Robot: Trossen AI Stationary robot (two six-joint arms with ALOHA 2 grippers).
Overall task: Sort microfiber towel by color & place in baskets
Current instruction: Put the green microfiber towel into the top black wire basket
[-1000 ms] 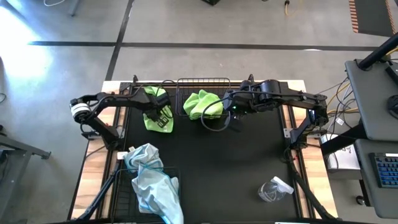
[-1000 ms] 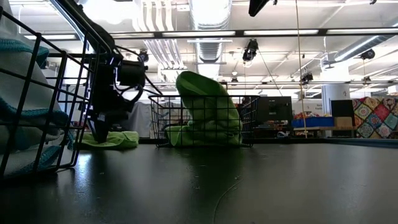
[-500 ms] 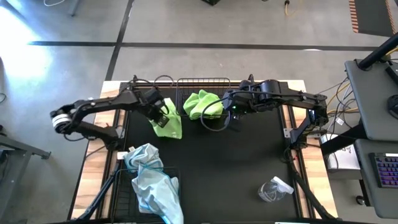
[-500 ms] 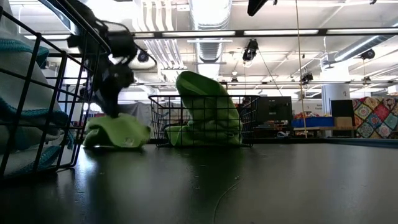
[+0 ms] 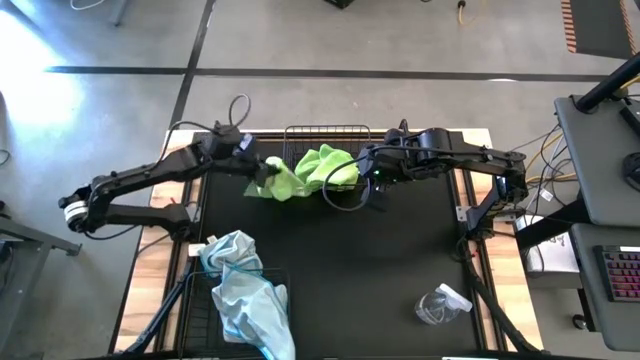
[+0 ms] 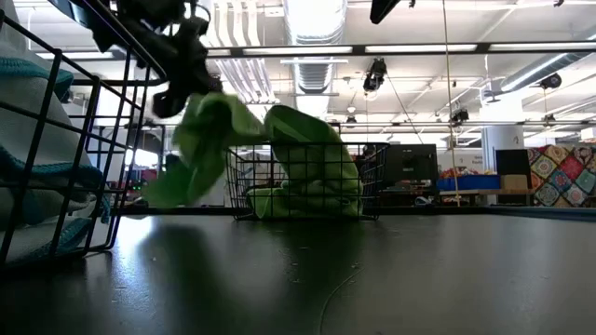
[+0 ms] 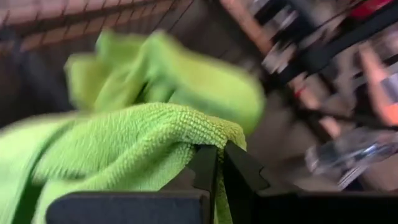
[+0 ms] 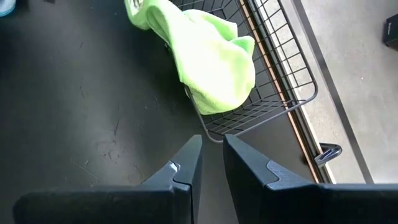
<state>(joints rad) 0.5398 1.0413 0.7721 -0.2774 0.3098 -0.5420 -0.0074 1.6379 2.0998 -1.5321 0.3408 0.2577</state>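
Observation:
My left gripper (image 5: 258,172) is shut on a lime green microfiber towel (image 5: 281,183), held in the air just left of the far basket (image 5: 325,129). In the low view the towel (image 6: 200,140) hangs beside that basket (image 6: 244,177). A second green towel (image 5: 328,167) lies in that basket, bulging over its near rim (image 8: 214,68). Pale blue towels (image 5: 245,300) fill the near-left basket (image 5: 197,300) and spill over it. My right gripper (image 8: 211,152) hovers high, right of the far basket, its fingers slightly apart and empty. My left gripper pinches a bunched fold of the green towel (image 7: 189,134) between its two fingers (image 7: 239,168). The fingers come slanting down from the table's left. The cloth drapes over the fingertips and hangs slack below them (image 6: 172,186), lifted clear of the table.
A clear plastic wrapper (image 5: 442,303) lies near the table's front right. A thin cable loops (image 5: 345,200) in the air from the right arm by its gripper. The mat's middle (image 5: 360,260) is bare. The near-left basket's wire wall (image 6: 93,140) stands close in the low view.
My left gripper has risen from the mat with the green towel and moved toward the far basket, tipping from pointing down to slanting forward. The towel, flat on the table a second ago, now hangs clear of it beside the basket.

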